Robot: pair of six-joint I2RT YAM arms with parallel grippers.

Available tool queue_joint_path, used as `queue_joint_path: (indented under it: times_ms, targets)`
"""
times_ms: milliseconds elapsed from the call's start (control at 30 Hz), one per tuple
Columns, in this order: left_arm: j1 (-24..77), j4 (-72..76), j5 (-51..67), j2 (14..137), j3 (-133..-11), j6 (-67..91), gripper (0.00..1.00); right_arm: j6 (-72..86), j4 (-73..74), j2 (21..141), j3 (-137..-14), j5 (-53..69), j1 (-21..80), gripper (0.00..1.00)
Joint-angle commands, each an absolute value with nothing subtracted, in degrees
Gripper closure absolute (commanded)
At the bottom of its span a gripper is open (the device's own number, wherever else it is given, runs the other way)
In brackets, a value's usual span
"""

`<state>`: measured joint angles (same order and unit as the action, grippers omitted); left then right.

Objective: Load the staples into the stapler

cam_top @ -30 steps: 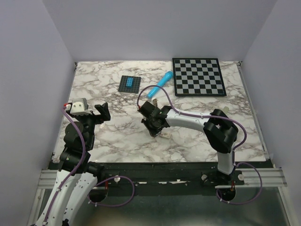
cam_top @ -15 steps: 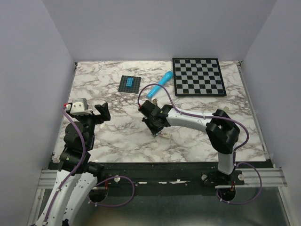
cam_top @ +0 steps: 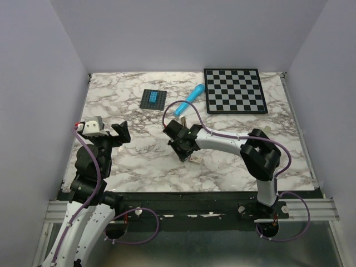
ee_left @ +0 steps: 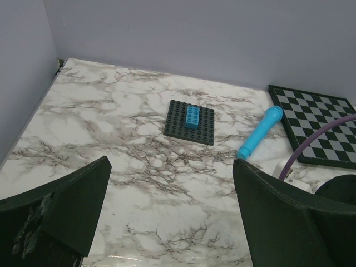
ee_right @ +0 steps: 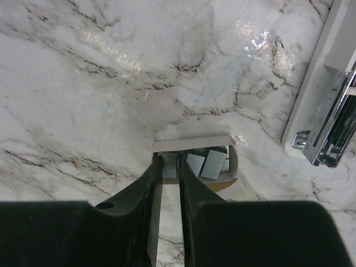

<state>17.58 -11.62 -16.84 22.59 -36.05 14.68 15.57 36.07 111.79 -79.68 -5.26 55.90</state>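
In the right wrist view, a small open white box (ee_right: 192,143) lies on the marble with several silvery-grey staples blocks (ee_right: 214,163) inside. My right gripper (ee_right: 169,162) reaches into the box, jaws narrowed onto one block of staples (ee_right: 169,167) at its left end. The cream-white stapler (ee_right: 325,83) lies open to the right, its shiny metal rail (ee_right: 328,139) showing. From above, the right gripper (cam_top: 184,149) is low over the table's middle. My left gripper (cam_top: 120,133) hovers at the left, open and holding nothing, its fingers (ee_left: 67,206) wide apart.
A bright blue cylinder (cam_top: 188,100) lies at the back centre, beside a dark studded plate (cam_top: 153,99) carrying a blue brick (ee_left: 193,116). A chessboard (cam_top: 233,90) sits at the back right. Walls close in the table on three sides.
The right gripper has shifted very slightly up and left over the box. The left arm has not moved.
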Motion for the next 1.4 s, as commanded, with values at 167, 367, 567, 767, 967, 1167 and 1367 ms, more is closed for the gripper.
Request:
queue_joint_path:
  times_ms: [167, 367, 567, 767, 967, 1167, 1367]
  targets:
    - [17.1, -10.3, -15.5, 22.0, -35.5, 15.3, 0.01, 14.7, 36.4, 113.1, -81.9, -4.4, 56.6, 0.74]
    - [17.1, -10.3, -15.5, 22.0, -35.5, 15.3, 0.01, 14.8, 36.8, 113.6, -82.4, -4.7, 56.8, 0.74]
    - [17.1, -10.4, -15.5, 21.9, -35.4, 15.3, 0.01, 15.0, 37.2, 114.6, -82.1, -5.7, 56.7, 0.74]
    - [17.1, -10.4, -15.5, 22.1, -35.5, 15.4, 0.01, 15.2, 37.4, 114.1, -81.6, -6.9, 56.7, 0.74]
    - [17.0, -10.4, -15.5, 22.0, -35.5, 15.4, 0.01, 15.2, 37.7, 112.1, -81.8, -7.2, 56.8, 0.74]
    - [17.0, -10.3, -15.5, 21.9, -35.4, 15.4, 0.01, 15.1, 37.6, 110.2, -82.4, -8.3, 56.8, 0.74]
    - [17.0, -10.3, -15.5, 21.8, -35.4, 15.4, 0.01, 15.2, 37.7, 112.0, -82.4, -8.2, 56.8, 0.74]
